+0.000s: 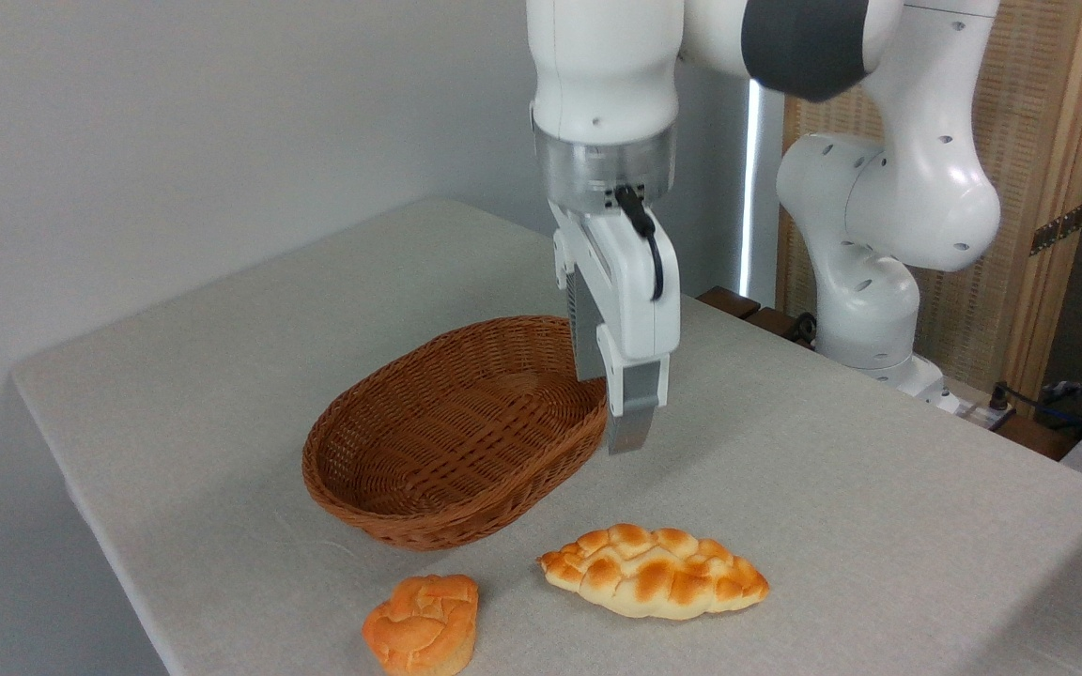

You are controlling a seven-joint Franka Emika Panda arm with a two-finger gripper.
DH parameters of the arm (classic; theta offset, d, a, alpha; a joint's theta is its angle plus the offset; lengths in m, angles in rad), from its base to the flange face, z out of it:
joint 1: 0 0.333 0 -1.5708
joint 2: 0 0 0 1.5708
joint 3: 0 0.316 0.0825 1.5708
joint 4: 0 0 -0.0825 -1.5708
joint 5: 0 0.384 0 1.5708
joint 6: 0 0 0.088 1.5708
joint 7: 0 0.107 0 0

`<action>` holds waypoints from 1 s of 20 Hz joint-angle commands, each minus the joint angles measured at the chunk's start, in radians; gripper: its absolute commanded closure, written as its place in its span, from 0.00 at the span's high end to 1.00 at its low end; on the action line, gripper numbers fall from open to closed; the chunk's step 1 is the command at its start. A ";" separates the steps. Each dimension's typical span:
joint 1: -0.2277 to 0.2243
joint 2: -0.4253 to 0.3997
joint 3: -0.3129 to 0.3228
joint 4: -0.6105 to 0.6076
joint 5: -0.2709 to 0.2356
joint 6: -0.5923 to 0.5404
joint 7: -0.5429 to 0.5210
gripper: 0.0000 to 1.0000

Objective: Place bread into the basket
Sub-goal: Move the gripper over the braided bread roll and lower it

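Two baked items lie on the counter point(832, 488) in the lower middle of the frame: the bread point(654, 571), a braided loaf with pointed ends lying flat, and a small round orange bun point(422, 624) to its left, near the bottom edge. One basket point(381, 488) sits at the centre of the frame, empty, its long axis running from lower left to upper right. One arm reaches down from the top of the frame, and its gripper point(618, 413) hangs just off the basket's right end, above and well apart from the loaf.

The fingers point(633, 413) carry nothing. From this angle one finger sits almost in front of the other, so I cannot tell how wide they stand apart.

The risks from here are a matter of judgement. The bun lies near the loaf, so a descent that drifts toward the lower left could land on the wrong item. The loaf is long with tapering ends; a grip taken near a tip, not across the thick middle, could let it pivot or slide out on the lift. Its bumpy braided top may also give the fingers uneven contact. The basket rim lies between loaf and basket floor, so a low carry could knock the rim and shove the light wicker across the cloth.
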 commanded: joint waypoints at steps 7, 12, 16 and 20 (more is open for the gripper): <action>-0.035 -0.027 0.016 -0.178 0.090 0.207 0.153 1.00; -0.041 -0.023 0.038 -0.229 0.207 0.295 0.182 1.00; -0.059 -0.016 0.039 -0.247 0.255 0.341 0.182 1.00; -0.107 -0.013 0.114 -0.272 0.305 0.416 0.219 1.00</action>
